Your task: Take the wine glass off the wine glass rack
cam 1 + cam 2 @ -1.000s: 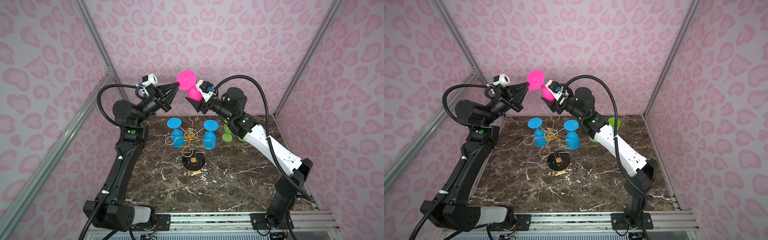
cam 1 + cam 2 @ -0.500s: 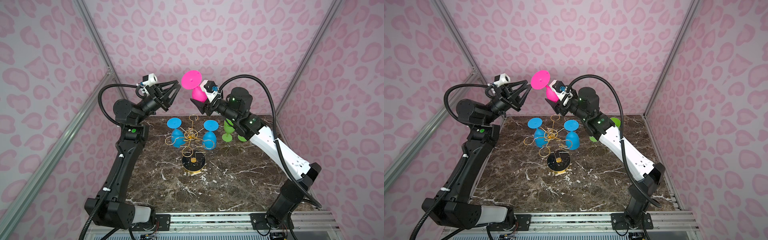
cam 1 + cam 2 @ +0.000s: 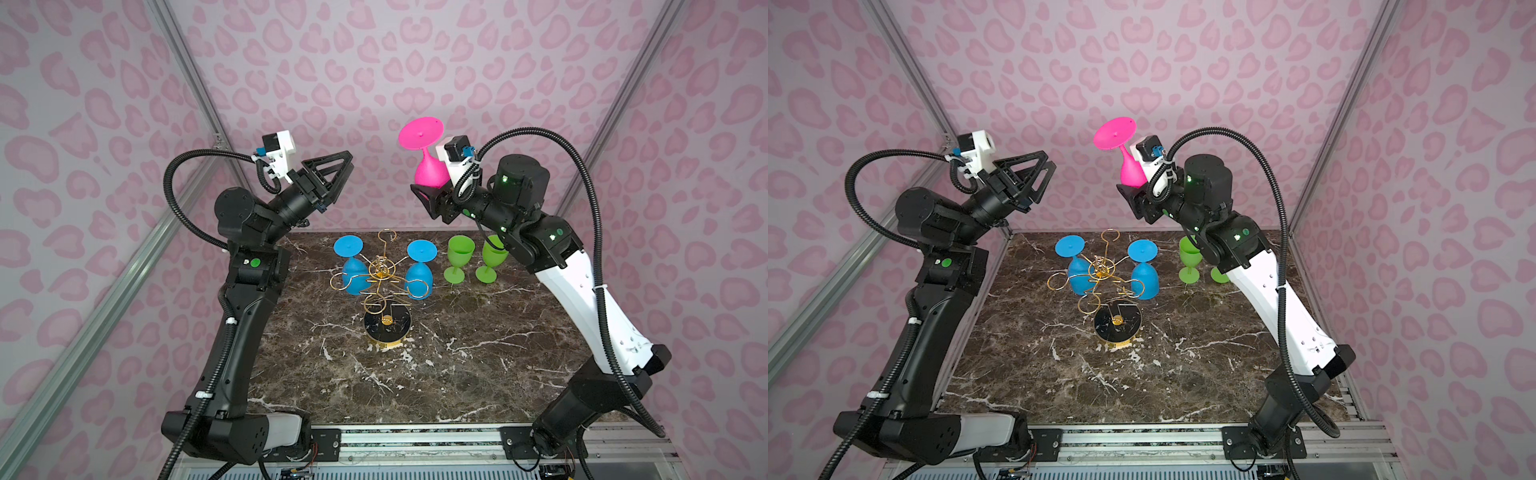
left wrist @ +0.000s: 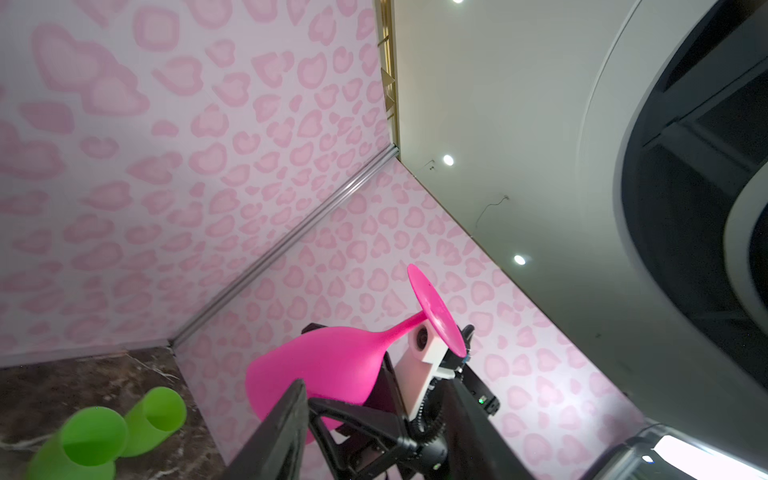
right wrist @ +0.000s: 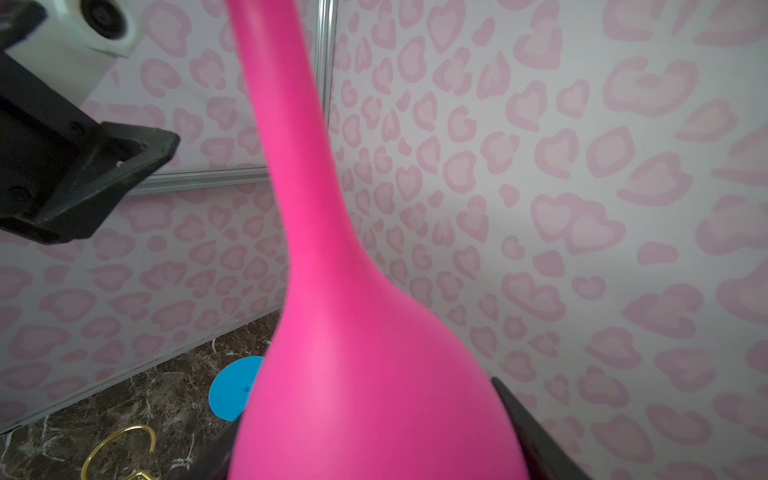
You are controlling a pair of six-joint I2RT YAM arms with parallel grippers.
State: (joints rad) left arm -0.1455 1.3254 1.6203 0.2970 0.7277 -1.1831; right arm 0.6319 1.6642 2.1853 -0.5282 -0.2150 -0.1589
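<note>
R arm reaches up high over the far side of the table (image 3: 436, 374), wrist cocked upward. The right gripper (image 3: 432, 189) clamps the bowl of the pink wine glass (image 3: 427, 168), foot up, tilted, well above the wine glass rack (image 3: 384, 286) at mid table. L arm is elbow-bent, forearm raised. The left gripper (image 3: 350, 161) has its fingers apart, empty, aimed at the glass w/ a clear gap between.

The bright pink plastic wine glass (image 5: 332, 291) is blurred in the right wrist view, foot and rim cut off. The right arm (image 3: 1279, 299) hides part of the far-right green plastic goblet (image 3: 1219, 275).
</note>
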